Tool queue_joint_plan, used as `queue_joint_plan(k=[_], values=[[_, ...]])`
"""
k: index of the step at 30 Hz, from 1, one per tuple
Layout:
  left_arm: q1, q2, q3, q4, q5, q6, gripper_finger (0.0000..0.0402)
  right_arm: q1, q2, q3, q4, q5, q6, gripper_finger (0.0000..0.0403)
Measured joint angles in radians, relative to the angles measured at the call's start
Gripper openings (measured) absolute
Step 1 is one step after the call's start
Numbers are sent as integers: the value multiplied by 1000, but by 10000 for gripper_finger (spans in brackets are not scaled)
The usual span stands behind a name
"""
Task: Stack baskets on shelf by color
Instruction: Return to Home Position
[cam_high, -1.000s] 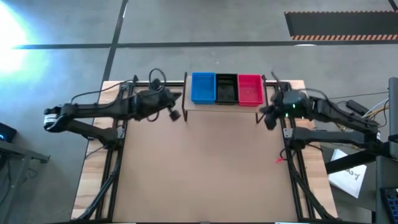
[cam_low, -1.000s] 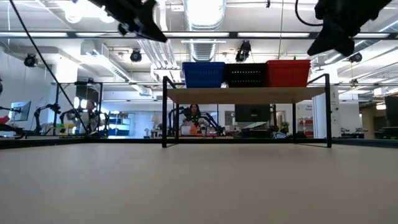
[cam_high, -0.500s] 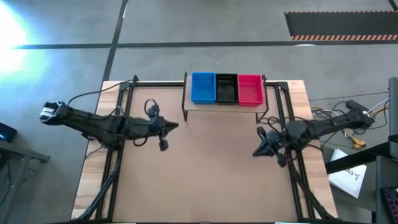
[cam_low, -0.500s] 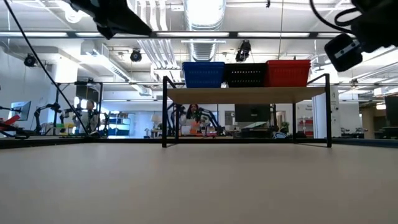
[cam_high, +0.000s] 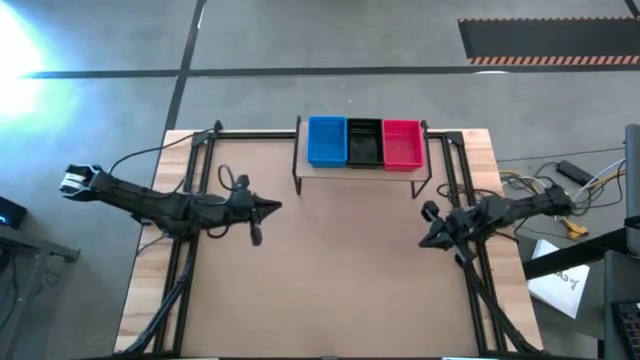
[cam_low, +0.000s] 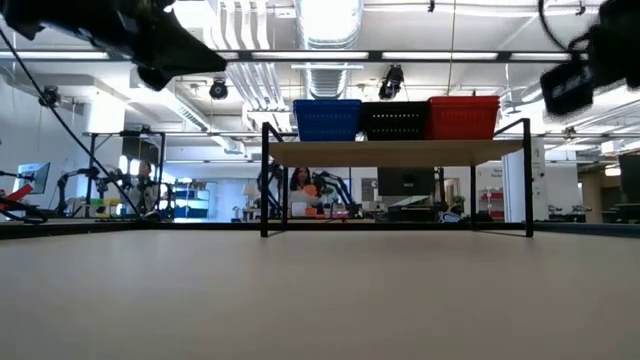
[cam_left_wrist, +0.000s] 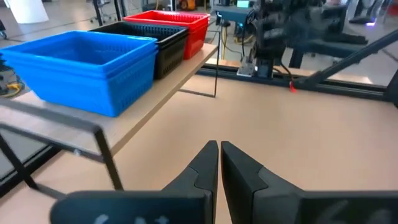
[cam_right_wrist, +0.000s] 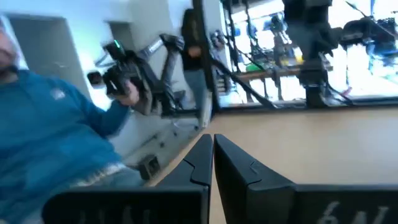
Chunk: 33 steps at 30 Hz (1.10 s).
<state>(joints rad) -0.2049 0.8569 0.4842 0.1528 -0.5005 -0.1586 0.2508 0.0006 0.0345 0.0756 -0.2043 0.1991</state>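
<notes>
The left claw (cam_high: 272, 208), its fingers (cam_left_wrist: 202, 168) pressed together and holding nothing, hovers at centre left of the overhead frame. It sits above the left part of the brown surface (cam_high: 340, 290) and points toward frame right. The right claw (cam_high: 426, 238), fingers (cam_right_wrist: 233, 168) likewise pressed together and empty, hangs at centre right near the surface's right edge, pointing toward frame left. Both are well apart from the shelf (cam_low: 400, 153), a light wood plank on thin black legs at top centre of the surface. On it three stacks of mesh baskets stand side by side, touching: blue baskets (cam_high: 327, 141) at left, black baskets (cam_high: 364, 142) in the middle, red baskets (cam_high: 402, 143) at right. In the right wrist view a person (cam_right_wrist: 56, 124) in a blue top shows at frame left, beyond the surface.
</notes>
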Motion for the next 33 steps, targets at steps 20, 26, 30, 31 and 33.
queue_joint_plan(k=[20,26,30,31,33], values=[[15,-821,-351,-51,50,86,3,0,16,-23,-15,180,-107,9],[58,-799,-382,-78,116,88,3,-1,14,-23,-18,180,-111,9],[95,-809,-432,-57,218,90,3,0,19,-23,-18,182,-111,9],[103,-812,-452,-31,240,93,3,0,20,-23,-19,180,-110,9],[119,-833,-475,-16,283,92,3,0,22,-23,-19,180,-111,9]])
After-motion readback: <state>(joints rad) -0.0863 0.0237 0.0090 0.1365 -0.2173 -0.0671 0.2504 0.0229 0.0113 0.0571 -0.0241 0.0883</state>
